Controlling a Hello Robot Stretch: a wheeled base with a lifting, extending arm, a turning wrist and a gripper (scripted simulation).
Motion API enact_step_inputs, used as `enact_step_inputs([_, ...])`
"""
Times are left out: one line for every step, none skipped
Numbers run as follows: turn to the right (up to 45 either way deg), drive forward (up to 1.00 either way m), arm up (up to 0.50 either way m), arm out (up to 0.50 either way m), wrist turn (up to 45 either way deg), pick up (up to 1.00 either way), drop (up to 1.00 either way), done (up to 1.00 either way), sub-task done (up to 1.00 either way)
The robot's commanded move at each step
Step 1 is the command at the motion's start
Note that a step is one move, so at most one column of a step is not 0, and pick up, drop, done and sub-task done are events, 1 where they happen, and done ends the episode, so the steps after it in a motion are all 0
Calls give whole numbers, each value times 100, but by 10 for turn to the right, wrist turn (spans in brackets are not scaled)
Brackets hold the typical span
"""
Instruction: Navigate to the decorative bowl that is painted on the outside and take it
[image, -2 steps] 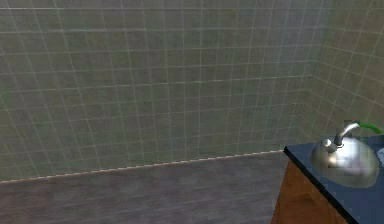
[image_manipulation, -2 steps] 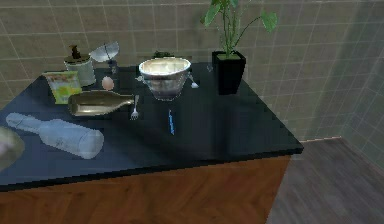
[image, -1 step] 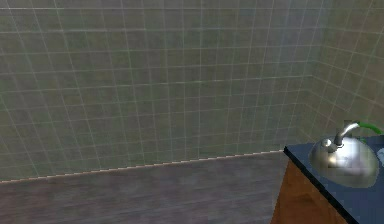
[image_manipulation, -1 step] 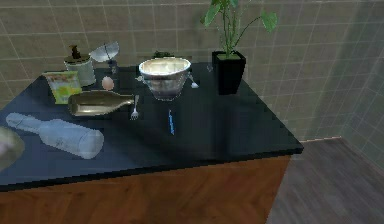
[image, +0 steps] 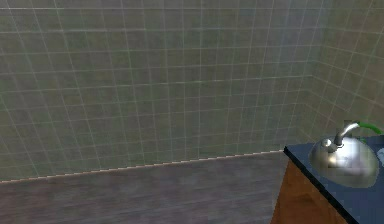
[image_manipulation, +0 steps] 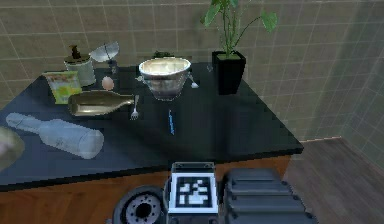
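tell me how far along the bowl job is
Done: the robot is alongside the dark counter, with the bowl standing on it near the potted plant. In hand: probably the reach; the arm's marker sits at the bottom edge, short of it. Left: extending to the bowl and lifting it; I cannot tell whether the jaws hold anything.

A: What's on the counter (image_manipulation: 220, 125)?
B: A bowl (image_manipulation: 164, 70) at the back, a potted plant (image_manipulation: 228, 60) just right of it, a bottle (image_manipulation: 100, 103) lying left and before it.
A: Ahead?
B: A kettle (image: 347, 158) on a worktop (image: 306, 162), forward view's right.
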Motion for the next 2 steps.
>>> enact_step_inputs([0, 0, 0, 50, 0, 0, 0, 0, 0])
enact_step_inputs([0, 0, 0, 0, 450, 0, 0, 0, 0])
